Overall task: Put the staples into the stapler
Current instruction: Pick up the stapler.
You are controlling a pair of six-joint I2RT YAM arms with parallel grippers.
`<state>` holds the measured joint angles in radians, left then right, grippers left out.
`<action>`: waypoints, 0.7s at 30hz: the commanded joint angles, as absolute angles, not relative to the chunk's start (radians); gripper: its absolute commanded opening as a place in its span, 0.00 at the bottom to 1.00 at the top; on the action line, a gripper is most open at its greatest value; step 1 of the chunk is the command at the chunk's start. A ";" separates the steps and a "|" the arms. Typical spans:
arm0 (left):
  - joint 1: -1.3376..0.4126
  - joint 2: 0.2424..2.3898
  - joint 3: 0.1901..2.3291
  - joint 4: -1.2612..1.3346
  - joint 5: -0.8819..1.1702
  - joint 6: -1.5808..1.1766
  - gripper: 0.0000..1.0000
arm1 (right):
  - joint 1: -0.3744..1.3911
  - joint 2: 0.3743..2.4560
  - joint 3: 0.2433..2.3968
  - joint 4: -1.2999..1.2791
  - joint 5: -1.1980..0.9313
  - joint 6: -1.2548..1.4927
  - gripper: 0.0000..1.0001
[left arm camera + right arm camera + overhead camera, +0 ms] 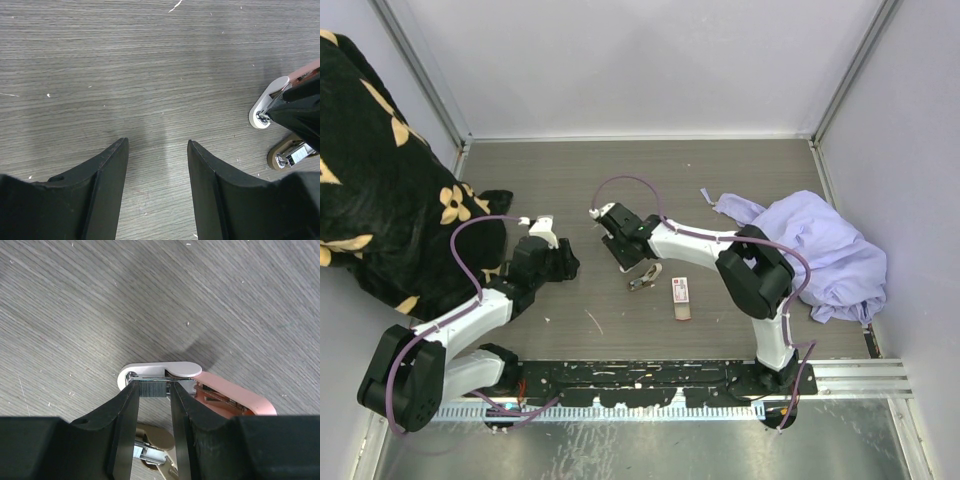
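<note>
While the right pincer [154, 390] pinches a short grey strip of staples [155, 389] between its tips, the loading is, by my judgement, about midway. The stapler [235, 401] lies open on the table [75, 300] directly under those tips. Its pink arm is swung off to the pincer's right, and a white-tipped metal channel sits just ahead of and beneath the strip. The strip looks lined up with that channel and touching or nearly touching it (whether it sits fully down in the groove I cannot tell from this angle). So taking staples from their box and opening the stapler count as done. What is left is seating the strip, letting go, and closing the top.

The red-and-white staple box [681, 290] lies on the table behind the right pincer, toward its arm's base. It is near the stapler but apart from it, with a tan tray showing at one end. The left pincer [157, 144] hangs spread with nothing between its fingers and only table under it; the stapler shows off to its right, clear of it. It may be needed to steady the stapler as the strip goes in.
</note>
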<state>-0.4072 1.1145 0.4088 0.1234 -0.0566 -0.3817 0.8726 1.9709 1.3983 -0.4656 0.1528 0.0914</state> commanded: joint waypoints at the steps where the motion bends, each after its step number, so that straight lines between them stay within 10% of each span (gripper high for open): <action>1: -0.407 1.100 0.410 0.187 -0.071 -0.380 0.52 | 0.868 1.979 1.439 -0.475 0.174 0.078 0.38; 21: -0.407 1.088 0.403 0.186 -0.077 -0.379 0.52 | 0.865 1.998 1.462 -0.510 0.193 0.103 0.27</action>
<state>-0.4072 1.1141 0.4030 0.1230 -0.0570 -0.3813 0.8730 1.9980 1.4345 -0.4980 0.1703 0.0887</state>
